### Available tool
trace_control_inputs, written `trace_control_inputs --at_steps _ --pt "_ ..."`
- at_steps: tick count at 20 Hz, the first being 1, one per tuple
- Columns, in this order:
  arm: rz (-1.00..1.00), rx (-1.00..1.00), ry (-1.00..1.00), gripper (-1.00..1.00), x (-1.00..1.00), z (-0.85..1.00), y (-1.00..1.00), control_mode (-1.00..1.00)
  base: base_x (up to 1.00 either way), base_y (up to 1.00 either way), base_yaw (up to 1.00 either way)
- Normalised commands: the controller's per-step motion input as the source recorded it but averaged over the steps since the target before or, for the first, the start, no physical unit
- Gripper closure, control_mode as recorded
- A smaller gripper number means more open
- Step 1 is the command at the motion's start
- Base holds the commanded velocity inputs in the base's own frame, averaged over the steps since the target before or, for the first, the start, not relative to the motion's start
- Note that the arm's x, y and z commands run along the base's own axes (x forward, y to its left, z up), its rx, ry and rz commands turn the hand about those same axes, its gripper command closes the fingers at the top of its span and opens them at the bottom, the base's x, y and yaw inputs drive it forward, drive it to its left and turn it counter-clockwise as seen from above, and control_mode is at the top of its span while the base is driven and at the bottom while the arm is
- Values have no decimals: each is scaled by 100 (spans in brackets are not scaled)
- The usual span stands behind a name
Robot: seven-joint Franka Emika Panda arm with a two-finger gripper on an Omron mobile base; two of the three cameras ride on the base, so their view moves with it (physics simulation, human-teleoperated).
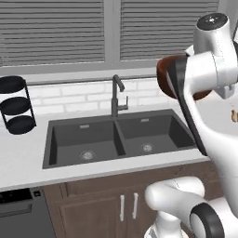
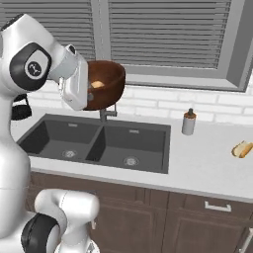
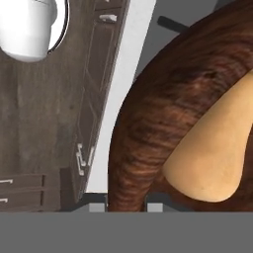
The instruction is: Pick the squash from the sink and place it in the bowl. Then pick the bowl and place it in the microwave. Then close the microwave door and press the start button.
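The reddish-brown wooden bowl (image 2: pixel 109 81) hangs tilted in the air above the dark double sink (image 2: pixel 99 141), at window-sill height. My gripper (image 2: pixel 88 95) is shut on its rim. In the hand view the rim of the bowl (image 3: pixel 148 128) sits between the two fingertips of the gripper (image 3: pixel 127 206). The tan squash (image 2: pixel 97 84) lies inside the bowl, and up close the squash (image 3: pixel 217 148) rests against the inner wall. From the left base camera the bowl (image 1: pixel 162 74) peeks out behind my forearm, over the sink (image 1: pixel 121 137). The microwave and its door are out of view.
A tall dark faucet (image 1: pixel 116 95) stands behind the sink, under the bowl. A black tiered rack (image 1: pixel 16 104) is on the counter at the left. A soap bottle (image 2: pixel 188 122) and a bun-like item (image 2: pixel 242 149) are on the right counter. Cabinet doors (image 2: pixel 207 217) run below.
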Motion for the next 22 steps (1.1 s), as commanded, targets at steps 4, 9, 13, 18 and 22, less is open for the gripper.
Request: trace_control_inputs --at_steps 4,9,13,18,22 --pt "0 0 0 100 0 0 0 100 -82 -15 -6" --pt "0 0 0 100 0 0 0 100 -40 -50 -49" --pt "0 0 0 100 0 0 0 100 0 0 -97" --pt "0 0 0 100 0 0 0 100 0 0 -100" --pt "0 0 0 100 0 0 0 100 0 0 -100"
